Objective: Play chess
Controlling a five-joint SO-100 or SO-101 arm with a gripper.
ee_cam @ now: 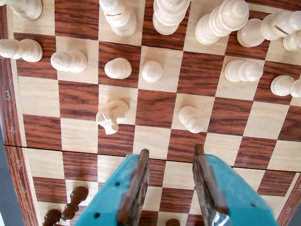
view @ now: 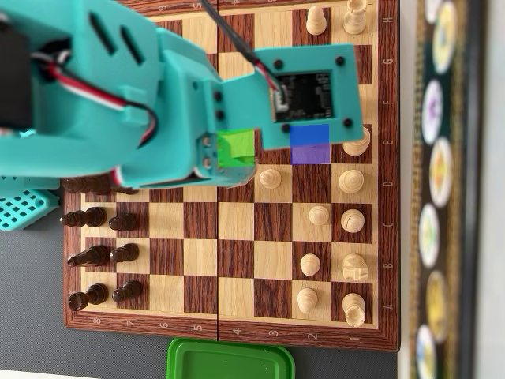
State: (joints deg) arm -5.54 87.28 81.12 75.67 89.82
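Note:
In the wrist view my gripper (ee_cam: 171, 151) hangs open and empty over the wooden chessboard (ee_cam: 155, 108), its teal jaws with brown pads apart above the middle rows. A white knight (ee_cam: 109, 117) stands just ahead to the left and a white pawn (ee_cam: 190, 118) ahead to the right. More white pawns (ee_cam: 118, 68) and taller white pieces (ee_cam: 169, 14) fill the far rows. Dark pieces (ee_cam: 73, 205) show at the lower left. In the overhead view the teal arm (view: 158, 95) covers the board's upper left and hides the jaws. White pieces (view: 352, 221) stand on the right, dark pieces (view: 95, 217) on the left.
A green lid (view: 229, 362) lies below the board's edge in the overhead view. A dark strip with round discs (view: 438, 174) runs along the right. A teal grid part (view: 24, 209) sits at the left.

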